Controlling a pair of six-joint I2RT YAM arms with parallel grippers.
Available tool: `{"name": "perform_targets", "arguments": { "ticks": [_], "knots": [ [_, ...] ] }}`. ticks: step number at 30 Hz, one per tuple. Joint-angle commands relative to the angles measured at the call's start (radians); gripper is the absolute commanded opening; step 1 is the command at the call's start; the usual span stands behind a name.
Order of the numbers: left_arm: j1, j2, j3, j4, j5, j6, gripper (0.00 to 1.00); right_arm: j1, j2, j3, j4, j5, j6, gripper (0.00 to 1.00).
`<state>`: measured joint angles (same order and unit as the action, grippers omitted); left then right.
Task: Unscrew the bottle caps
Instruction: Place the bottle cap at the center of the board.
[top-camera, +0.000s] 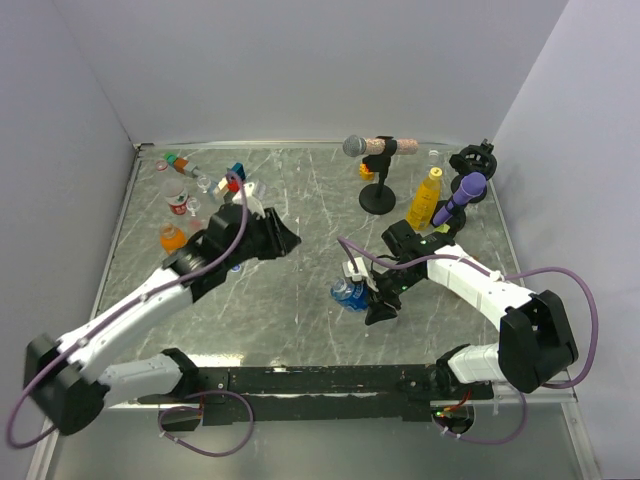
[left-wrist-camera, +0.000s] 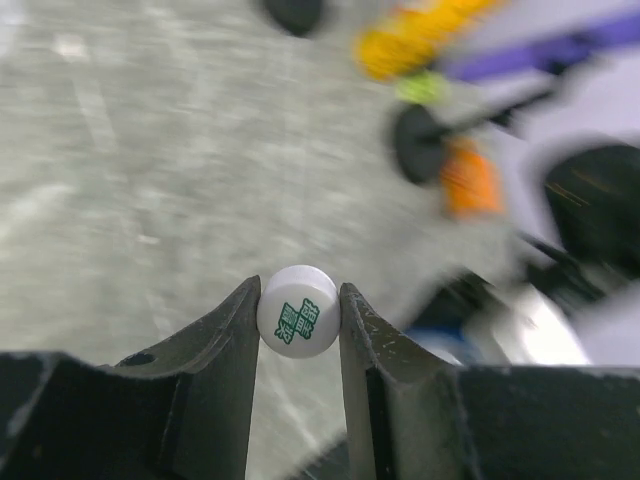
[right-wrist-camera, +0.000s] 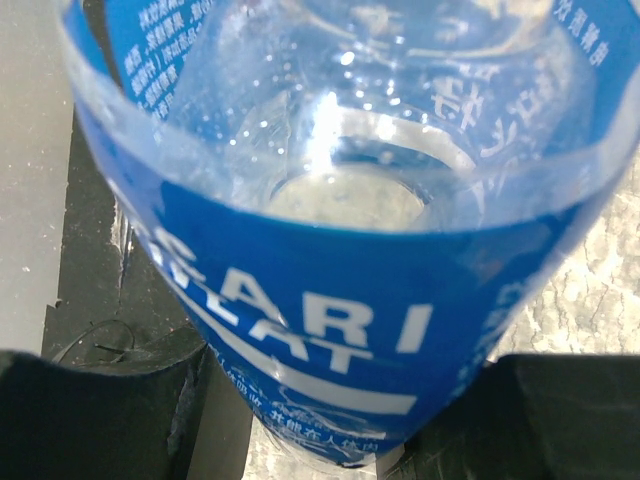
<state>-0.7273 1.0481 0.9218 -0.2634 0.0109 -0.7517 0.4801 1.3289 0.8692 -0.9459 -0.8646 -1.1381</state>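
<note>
arms 2 | microphones 2 | white cap 1 | blue-label bottle 1

A grey-headed microphone rests on a black stand; a purple microphone tilts nearby.

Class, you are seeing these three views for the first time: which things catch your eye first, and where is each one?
First, the white cap with green print, pinched in the left gripper just left of the scene's centre. Next, the clear bottle with a blue label, which fills the right wrist view and is held by the right gripper right of centre. Then the purple microphone beside the yellow bottle at the far right.
</note>
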Motion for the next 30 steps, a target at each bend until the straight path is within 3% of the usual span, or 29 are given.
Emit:
{"name": "perform_targets", "arguments": {
  "ticks": [1,9,15,25,28,30],
  "knots": [
    [0.101,0.186,0.055,0.041,-0.037,0.103,0.01,-0.001,-0.013,0.017,0.004,-0.017,0.000,0.29],
    [0.167,0.680,0.336,0.004,-0.135,0.241,0.03,-0.029,-0.046,0.017,0.002,-0.031,0.001,0.29],
    [0.190,0.953,0.577,-0.089,-0.180,0.264,0.09,-0.037,-0.057,0.016,0.001,-0.036,-0.002,0.29],
    [0.210,1.124,0.769,-0.171,-0.150,0.262,0.36,-0.044,-0.059,0.019,-0.001,-0.036,0.000,0.29],
    [0.210,1.103,0.781,-0.189,-0.138,0.275,0.44,-0.048,-0.059,0.019,-0.002,-0.039,0.000,0.29],
    [0.212,1.049,0.749,-0.163,-0.124,0.290,0.57,-0.051,-0.057,0.021,-0.004,-0.042,-0.002,0.29]
  ]
}}
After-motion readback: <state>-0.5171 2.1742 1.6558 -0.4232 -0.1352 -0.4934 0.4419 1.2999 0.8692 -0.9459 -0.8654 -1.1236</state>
